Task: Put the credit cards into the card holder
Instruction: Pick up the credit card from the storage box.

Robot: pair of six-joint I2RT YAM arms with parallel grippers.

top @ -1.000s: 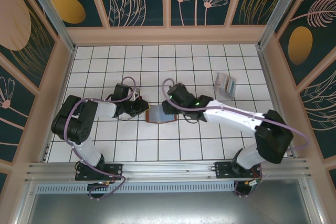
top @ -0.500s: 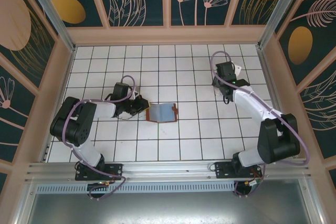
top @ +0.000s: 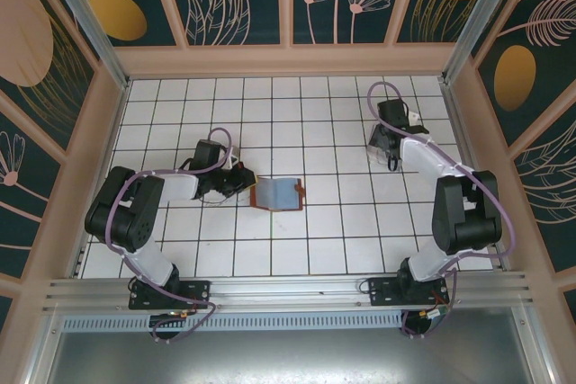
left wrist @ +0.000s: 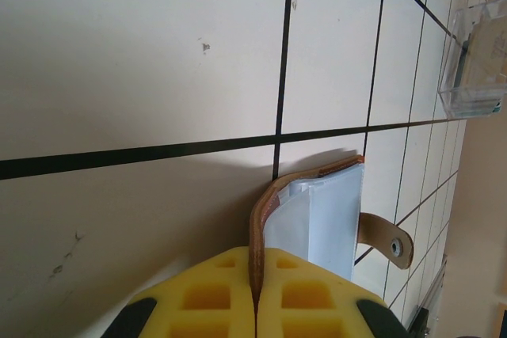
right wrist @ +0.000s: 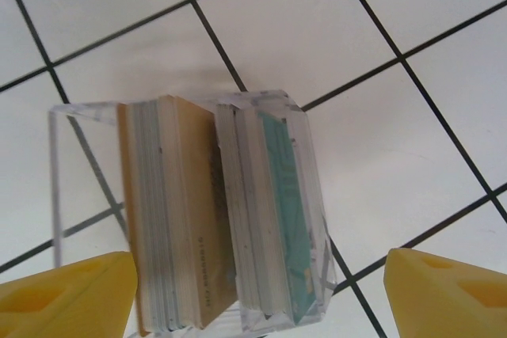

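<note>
The card holder [top: 277, 193], a brown leather wallet, lies open mid-table with clear, bluish plastic sleeves on its inside and its snap tab [left wrist: 388, 240] sticking out. My left gripper [top: 238, 183] is shut on the wallet's left leather edge, which is pinched between the yellow pads [left wrist: 255, 275]. Credit cards [right wrist: 214, 219] stand on edge in a clear plastic box [right wrist: 309, 195] at the back right. My right gripper [right wrist: 257, 294] hangs open over that box [top: 374, 143], one yellow finger [right wrist: 63, 290] on each side, touching nothing.
The floor is white tile with dark grout lines. Wooden walls ring it closely; the right wall [top: 468, 159] stands near the clear box. The box [left wrist: 475, 61] also appears far off in the left wrist view. Bare tiles lie between wallet and box.
My right arm has swung away from the wallet to the clear box at the back right, and its jaws have spread wider. The left gripper and wallet have stayed put.
</note>
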